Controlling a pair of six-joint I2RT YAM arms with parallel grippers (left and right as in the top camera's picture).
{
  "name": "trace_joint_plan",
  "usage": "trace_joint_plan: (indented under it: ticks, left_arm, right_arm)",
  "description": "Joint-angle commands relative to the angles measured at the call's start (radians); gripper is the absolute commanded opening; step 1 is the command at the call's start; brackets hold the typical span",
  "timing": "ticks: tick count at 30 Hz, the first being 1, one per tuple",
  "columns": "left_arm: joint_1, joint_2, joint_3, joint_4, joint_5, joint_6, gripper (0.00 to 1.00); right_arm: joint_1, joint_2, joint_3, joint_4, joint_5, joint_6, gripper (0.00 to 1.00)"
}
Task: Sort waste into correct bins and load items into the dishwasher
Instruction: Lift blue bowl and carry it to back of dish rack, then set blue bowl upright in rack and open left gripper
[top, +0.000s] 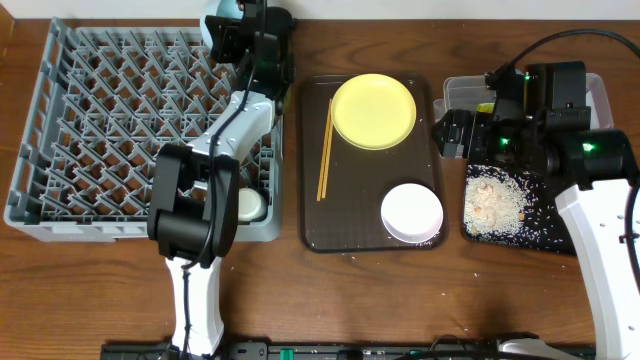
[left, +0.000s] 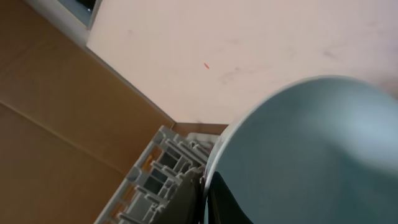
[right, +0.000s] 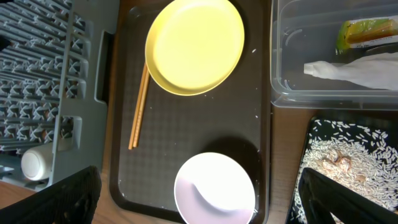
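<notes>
overhead: left gripper (top: 238, 30) seems clamped on light blue bowl (top: 220, 22) over far edge of dish rack (top: 30, 130). right gripper (right: 196, 186) gapes wide, empty. next: seat bowl between pegs.

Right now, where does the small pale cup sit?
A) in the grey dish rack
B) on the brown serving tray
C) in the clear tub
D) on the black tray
A: the small pale cup lies inside the grey dish rack, near one of its corners.
</notes>
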Motion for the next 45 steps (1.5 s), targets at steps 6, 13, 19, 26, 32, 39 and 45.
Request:
trace_joint_plan:
  ticks: [6, 13, 19, 26, 32, 39, 45]
  left_arm:
    - [0.011, 0.067, 0.010, 0.062, 0.036, 0.045, 0.07]
    - [0.016, 0.072, 0.010, 0.174, 0.034, 0.174, 0.07]
    - [0.016, 0.072, -0.002, 0.166, 0.034, 0.193, 0.07]
    - [0.016, 0.072, -0.042, 0.162, 0.030, 0.193, 0.07]
    - [0.010, 0.072, -0.044, 0.147, -0.007, 0.193, 0.08]
    - [-0.005, 0.072, -0.044, 0.055, -0.047, 0.192, 0.17]
    - [-0.037, 0.072, -0.044, -0.019, -0.053, 0.192, 0.36]
  right_arm:
    - [-0.005, 0.001, 0.005, -0.001, 0.003, -0.013, 0.99]
    - [-0.005, 0.001, 0.005, -0.001, 0.003, -0.013, 0.99]
    - [-0.005, 0.001, 0.005, -0.001, 0.003, -0.013, 0.99]
    - [-0.005, 0.001, 0.005, -0.001, 0.003, -0.013, 0.99]
    - [-0.005, 0.001, 0.005, -0.001, 0.003, -0.013, 0.99]
    - [-0.005, 0.001, 0.005, -0.001, 0.003, -0.013, 0.99]
    - [-0.005, 0.001, 0.005, -0.001, 0.003, -0.013, 0.99]
